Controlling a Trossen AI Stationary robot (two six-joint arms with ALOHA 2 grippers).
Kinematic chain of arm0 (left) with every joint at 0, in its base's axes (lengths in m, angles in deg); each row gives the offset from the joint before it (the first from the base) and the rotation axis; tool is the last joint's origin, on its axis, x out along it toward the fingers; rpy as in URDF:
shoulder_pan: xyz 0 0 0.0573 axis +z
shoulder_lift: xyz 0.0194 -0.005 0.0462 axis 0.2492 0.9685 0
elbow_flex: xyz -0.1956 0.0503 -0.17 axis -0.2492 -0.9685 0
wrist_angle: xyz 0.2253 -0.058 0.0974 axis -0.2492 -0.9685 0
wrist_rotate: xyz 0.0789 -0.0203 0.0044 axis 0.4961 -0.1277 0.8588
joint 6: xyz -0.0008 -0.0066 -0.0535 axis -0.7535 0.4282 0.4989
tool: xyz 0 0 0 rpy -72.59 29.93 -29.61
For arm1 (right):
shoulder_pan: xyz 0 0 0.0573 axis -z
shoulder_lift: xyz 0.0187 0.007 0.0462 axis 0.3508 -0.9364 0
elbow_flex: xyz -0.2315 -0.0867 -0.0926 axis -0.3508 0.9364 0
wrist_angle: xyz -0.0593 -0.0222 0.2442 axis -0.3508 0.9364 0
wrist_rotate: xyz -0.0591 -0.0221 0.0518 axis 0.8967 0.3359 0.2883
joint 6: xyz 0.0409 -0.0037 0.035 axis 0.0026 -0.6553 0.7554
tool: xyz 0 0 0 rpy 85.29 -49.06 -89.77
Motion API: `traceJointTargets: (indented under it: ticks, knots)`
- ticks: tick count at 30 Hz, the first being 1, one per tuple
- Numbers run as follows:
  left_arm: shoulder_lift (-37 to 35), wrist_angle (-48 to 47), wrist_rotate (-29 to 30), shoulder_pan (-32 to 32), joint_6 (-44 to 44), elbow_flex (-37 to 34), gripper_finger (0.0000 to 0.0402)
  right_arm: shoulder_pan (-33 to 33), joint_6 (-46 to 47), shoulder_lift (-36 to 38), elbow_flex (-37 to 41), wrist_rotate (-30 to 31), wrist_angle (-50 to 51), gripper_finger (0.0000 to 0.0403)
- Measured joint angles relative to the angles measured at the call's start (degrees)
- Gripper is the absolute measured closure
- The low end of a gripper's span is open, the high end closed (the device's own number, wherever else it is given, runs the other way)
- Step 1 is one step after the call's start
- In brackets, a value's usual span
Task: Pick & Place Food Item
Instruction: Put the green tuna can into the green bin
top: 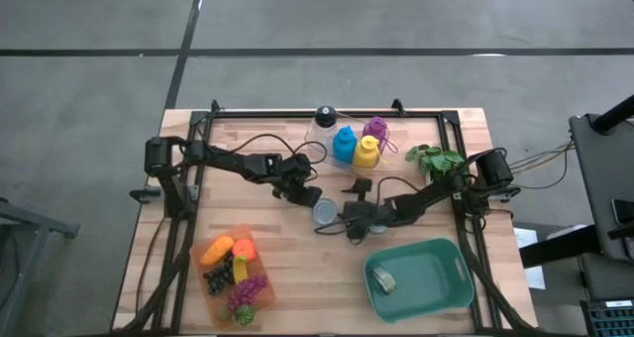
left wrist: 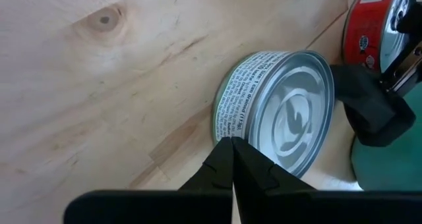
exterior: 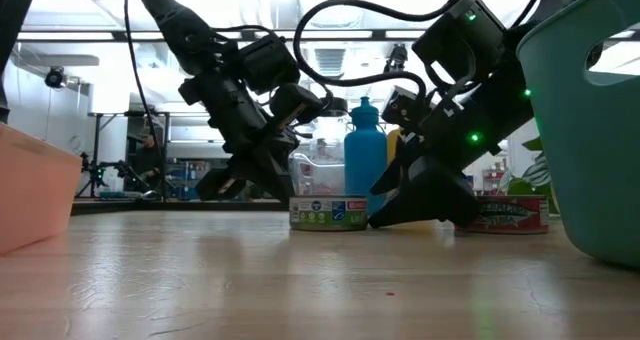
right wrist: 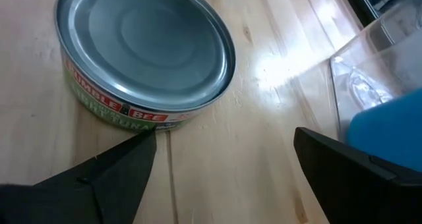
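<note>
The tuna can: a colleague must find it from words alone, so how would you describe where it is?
Start at the green bin at the table's near right corner, then look up-left toward the table's middle. There the tuna can lies flat between the two grippers. It is low and silver-topped with a green label, unlike the red can beside it.

A round silver-lidded tin can (left wrist: pixel 273 115) carries a green and white printed label, with red lettering showing in the right wrist view. Beside it lies a flat red can (exterior: pixel 510 213) with printed white text. The pale wooden slatted table (top: pixel 297 268) shows a dark knot. A teal plastic basket (top: pixel 451 287) sits opposite an orange tray (top: pixel 220 287) of orange, yellow, purple and dark toy foods. A blue bottle (top: pixel 344 145) stands by a yellow bottle (top: pixel 367 152), with a purple bottle (top: pixel 375 129) and green leaves (top: pixel 434 160).
</note>
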Motion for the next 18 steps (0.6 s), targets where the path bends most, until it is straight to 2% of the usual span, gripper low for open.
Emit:
traceJointTargets:
  ticks: [18]
  knots:
    - [-0.02,0.61,0.18,0.04,0.37,0.79,0.0400,-0.04,-0.59,-0.33,-0.77,-3.50,-0.36,0.0044]
